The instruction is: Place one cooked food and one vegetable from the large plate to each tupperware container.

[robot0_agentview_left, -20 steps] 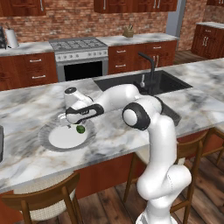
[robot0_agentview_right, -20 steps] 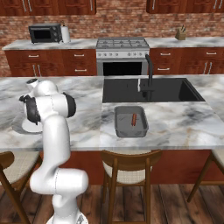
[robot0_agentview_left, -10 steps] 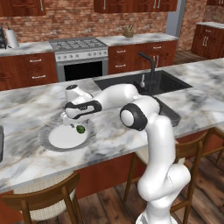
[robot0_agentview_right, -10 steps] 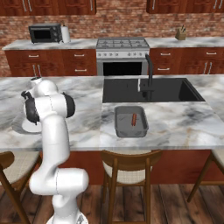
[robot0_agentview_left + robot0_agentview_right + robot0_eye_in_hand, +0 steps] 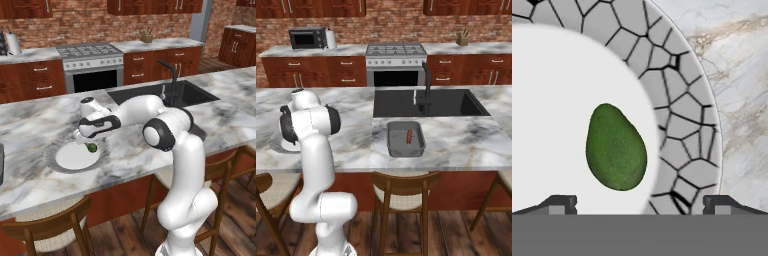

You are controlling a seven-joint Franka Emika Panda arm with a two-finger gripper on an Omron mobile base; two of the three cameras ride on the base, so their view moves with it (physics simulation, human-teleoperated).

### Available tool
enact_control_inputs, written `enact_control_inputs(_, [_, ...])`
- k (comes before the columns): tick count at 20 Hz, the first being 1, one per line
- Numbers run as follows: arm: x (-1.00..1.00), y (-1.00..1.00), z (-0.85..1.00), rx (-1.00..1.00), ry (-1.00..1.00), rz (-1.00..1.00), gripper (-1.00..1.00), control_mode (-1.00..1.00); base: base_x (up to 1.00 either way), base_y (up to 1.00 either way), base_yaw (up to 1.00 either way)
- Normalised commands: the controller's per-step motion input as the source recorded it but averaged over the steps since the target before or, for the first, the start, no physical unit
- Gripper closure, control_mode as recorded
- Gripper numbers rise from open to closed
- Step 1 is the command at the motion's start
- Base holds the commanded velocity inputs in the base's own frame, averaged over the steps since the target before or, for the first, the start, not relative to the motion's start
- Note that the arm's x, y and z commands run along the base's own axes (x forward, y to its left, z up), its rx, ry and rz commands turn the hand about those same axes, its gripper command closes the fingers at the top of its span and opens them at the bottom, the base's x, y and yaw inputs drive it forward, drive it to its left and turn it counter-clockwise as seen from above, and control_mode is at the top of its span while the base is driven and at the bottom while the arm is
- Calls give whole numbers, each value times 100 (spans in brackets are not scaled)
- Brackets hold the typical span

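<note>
On the left of the left base view, the wide round plate with a grey patterned rim and white middle (image 5: 55, 159) is being carried by the grey and white marble counter (image 5: 35, 117). A small dark green egg-shaped vegetable (image 5: 92, 147) is being held up by the white part of the plate, near its right rim. Just above it, the robot's two-finger gripper (image 5: 82, 142) is being hung over the plate.

In the hand view, the vegetable (image 5: 616, 147) is being seen lying on its side, apart from the rim. The two dark fingertips (image 5: 558, 204) are being kept wide apart, one on each side of it, and nothing is being held between them.

The vegetable is judged to be light, smooth and a bit slippery, so it could be rolled away. It is best taken across its fat middle, with the fingers dropped low around it.

Farther right, in the right base view, a dark grey shallow rectangular tub with a flared rim (image 5: 392, 145) is being kept on the counter below the black sink. A thin reddish-brown sausage stick (image 5: 408, 136) is already being held inside it.
</note>
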Motion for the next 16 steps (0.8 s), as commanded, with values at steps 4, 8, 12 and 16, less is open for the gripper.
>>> enact_control_inputs(4, [18, 3, -8, 1, -17, 0, -100, -100, 0, 0, 0])
enact_control_inputs(8, [6, 11, -1, 0, -16, 0, -100, -100, 0, 0, 0])
enact_control_inputs(12, [-9, 6, -2, 0, 0, -1, -100, -100, 0, 0, 0])
enact_control_inputs(16, [0, 0, -14, 0, 0, -5, -100, -100, 0, 0, 0])
